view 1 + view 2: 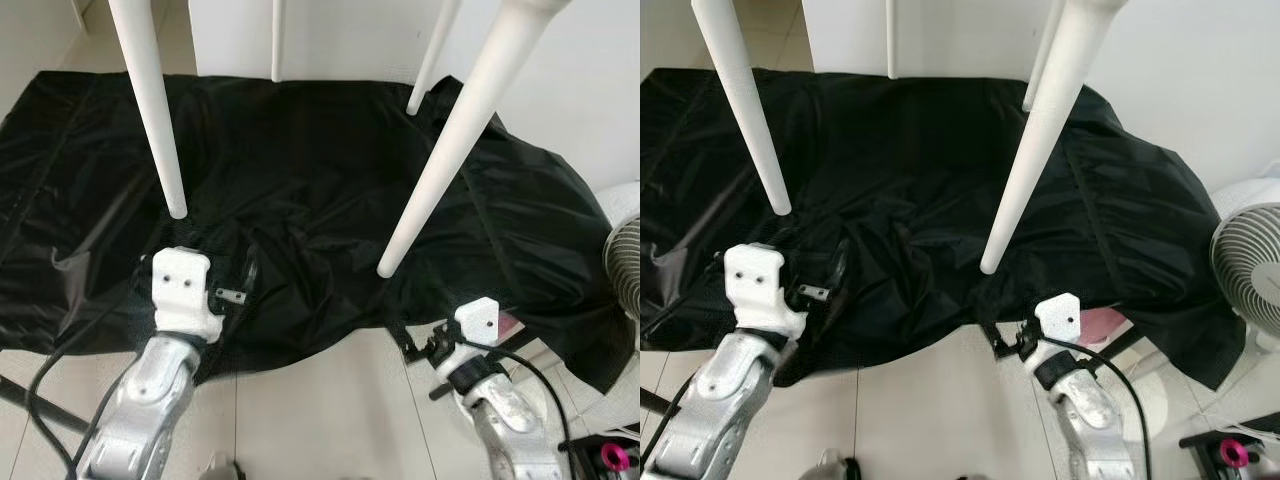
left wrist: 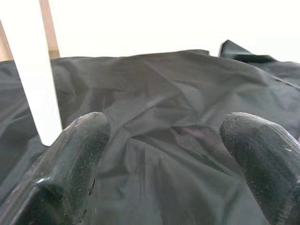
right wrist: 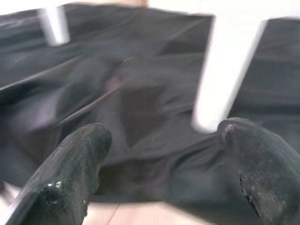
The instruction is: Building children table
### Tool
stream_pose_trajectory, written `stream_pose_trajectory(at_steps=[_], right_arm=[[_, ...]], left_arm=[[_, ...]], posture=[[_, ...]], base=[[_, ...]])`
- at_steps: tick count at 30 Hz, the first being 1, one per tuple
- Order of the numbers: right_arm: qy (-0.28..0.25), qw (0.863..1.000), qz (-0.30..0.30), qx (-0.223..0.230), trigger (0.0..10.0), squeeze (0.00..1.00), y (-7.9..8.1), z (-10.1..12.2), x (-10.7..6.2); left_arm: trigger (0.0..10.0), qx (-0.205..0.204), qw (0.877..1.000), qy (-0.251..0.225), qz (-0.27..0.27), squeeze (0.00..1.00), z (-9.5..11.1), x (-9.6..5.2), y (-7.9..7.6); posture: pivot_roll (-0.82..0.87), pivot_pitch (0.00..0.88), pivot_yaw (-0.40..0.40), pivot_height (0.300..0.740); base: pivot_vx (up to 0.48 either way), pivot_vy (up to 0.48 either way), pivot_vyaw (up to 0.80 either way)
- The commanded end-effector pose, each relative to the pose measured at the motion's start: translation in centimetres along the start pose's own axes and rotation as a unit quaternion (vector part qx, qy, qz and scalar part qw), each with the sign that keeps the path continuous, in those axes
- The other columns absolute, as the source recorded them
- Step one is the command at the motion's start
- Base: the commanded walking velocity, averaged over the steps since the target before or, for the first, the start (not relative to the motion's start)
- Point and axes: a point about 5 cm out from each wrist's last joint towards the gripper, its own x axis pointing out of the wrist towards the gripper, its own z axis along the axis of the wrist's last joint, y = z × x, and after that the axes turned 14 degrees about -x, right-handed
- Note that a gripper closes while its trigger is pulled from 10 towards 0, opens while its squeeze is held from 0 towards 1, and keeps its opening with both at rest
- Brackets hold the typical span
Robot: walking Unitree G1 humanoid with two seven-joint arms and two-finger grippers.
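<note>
Four white tapered table legs come down from above onto a black sheet (image 1: 300, 170) spread over a table. The near left leg (image 1: 150, 100) ends just ahead of my left arm, and the near right leg (image 1: 450, 150) slants down to a tip ahead of my right arm. Two far legs (image 1: 277, 40) stand at the back. My left gripper (image 2: 164, 154) is open low over the sheet, with the near left leg (image 2: 33, 70) beside one finger. My right gripper (image 3: 164, 168) is open at the sheet's front edge, nothing between its fingers, a white leg (image 3: 225, 70) just beyond.
A white fan (image 1: 625, 250) stands at the right edge. A pink item (image 1: 510, 325) peeks from under the sheet by my right wrist. A pink-tipped device (image 1: 617, 457) lies at the bottom right. Black cables (image 1: 50, 370) trail over the tiled floor near my left arm.
</note>
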Motion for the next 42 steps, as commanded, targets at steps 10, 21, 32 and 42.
stream_pose_trajectory(at_steps=[10, 21, 32, 42], right_arm=[[0.048, 0.972, 0.226, -0.046, 10.0, 0.0, 1.6, -2.4, -2.8], [0.118, 0.955, 0.27, -0.026, 10.0, 0.0, 1.6, -6.3, -3.5], [0.212, 0.956, 0.201, 0.031, 10.0, 0.0, 1.7, -10.9, -4.4], [0.31, 0.944, 0.108, 0.045, 10.0, 0.0, 2.9, -14.3, -5.1]], left_arm=[[10.0, 0.022, 0.949, 0.127, -0.286, 0.0, -1.8, -5.6, -2.1], [10.0, 0.078, 0.901, 0.28, -0.324, 0.0, -6.6, -11.3, 0.1], [10.0, 0.066, 0.906, 0.341, -0.243, 0.0, -9.7, -13.2, 2.7], [10.0, 0.013, 0.905, 0.406, -0.124, 0.0, -14.2, -14.5, 5.7]], posture=[[0.09, 0.115, -0.088, 0.74], [0.13, 0.086, -0.098, 0.74], [0.15, 0.083, -0.096, 0.74], [0.14, 0.089, -0.083, 0.74]], base=[[0.0, 0.0, 0.0], [0.0, 0.0, 0.0], [0.0, 0.0, 0.0], [0.0, 0.0, 0.0]])
